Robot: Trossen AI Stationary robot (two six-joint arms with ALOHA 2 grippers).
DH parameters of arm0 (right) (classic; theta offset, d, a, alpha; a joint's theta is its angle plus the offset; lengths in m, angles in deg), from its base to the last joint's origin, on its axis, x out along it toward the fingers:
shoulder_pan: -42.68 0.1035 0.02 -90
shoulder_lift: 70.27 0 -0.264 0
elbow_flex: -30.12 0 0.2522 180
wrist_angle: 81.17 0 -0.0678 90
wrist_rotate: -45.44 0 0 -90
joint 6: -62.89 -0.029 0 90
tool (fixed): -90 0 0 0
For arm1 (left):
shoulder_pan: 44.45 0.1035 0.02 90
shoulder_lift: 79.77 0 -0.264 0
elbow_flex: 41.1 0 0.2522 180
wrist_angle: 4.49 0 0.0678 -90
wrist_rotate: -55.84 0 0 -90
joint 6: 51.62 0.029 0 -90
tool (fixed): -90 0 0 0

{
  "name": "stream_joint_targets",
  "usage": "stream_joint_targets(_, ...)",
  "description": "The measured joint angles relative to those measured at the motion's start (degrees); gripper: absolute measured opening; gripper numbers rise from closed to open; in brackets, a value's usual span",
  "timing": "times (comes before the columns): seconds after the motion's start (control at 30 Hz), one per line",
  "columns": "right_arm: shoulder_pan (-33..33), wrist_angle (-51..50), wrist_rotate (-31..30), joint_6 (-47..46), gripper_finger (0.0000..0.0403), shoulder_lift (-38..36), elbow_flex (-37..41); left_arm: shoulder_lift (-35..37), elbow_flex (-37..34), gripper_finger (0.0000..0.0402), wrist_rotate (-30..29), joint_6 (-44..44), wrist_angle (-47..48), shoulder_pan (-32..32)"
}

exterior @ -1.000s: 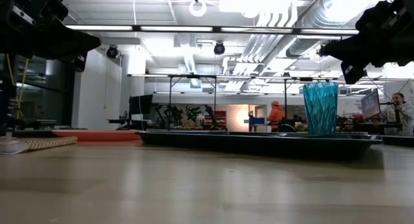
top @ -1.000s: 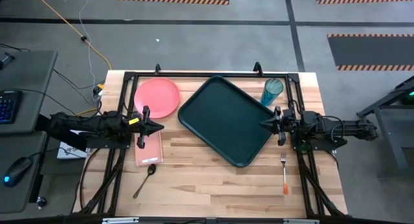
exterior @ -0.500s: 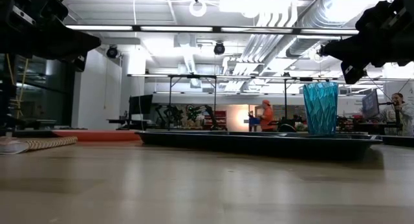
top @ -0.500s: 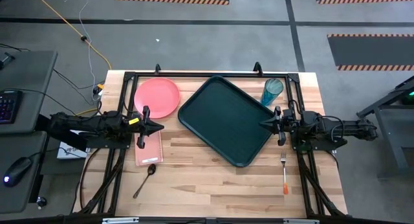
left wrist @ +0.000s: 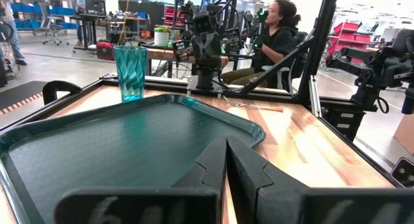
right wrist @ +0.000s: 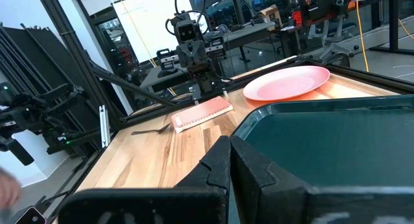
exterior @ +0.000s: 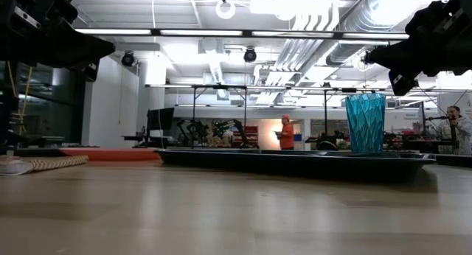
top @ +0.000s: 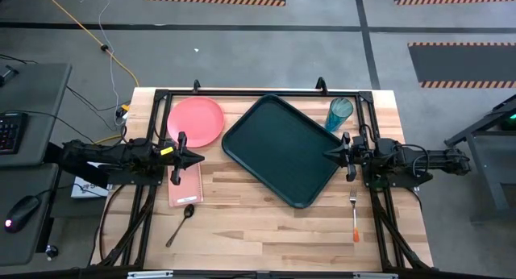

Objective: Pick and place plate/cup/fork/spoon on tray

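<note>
On the desk (top: 266,222), seen from above, you have the green tray (top: 282,150) lying at an angle in the middle, with nothing on it. The pink plate (top: 196,122) is near its far left corner, the blue cup (top: 339,114) stands just beside its far right corner, the fork (top: 354,214) with the orange handle lies near the right front, and the dark spoon (top: 181,223) lies near the left front. A pink slab (top: 185,182) lies between the plate and the spoon.

The left claw (top: 197,157) hovers beside the tray's left side with its fingers together; the right claw (top: 328,153) hovers at the tray's right side, fingers also together. Both hold nothing.

The low view gives you what the high view cannot: both claws hang above the desk, not touching it, and the cup (exterior: 366,122) rises behind the tray's rim (exterior: 295,163). There the fork and spoon do not show. A person in orange (exterior: 287,132) stands far behind in the room.

In the left wrist view a seated person (left wrist: 275,36) is beyond the desk.
</note>
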Motion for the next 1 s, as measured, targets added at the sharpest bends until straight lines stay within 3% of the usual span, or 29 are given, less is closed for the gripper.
stream_joint_targets(1.0,-0.2,0.0,-0.6,1.8,0.0000,0.0,0.0,0.0,0.0,0.0005,0.0,0.0,0.0,0.0)
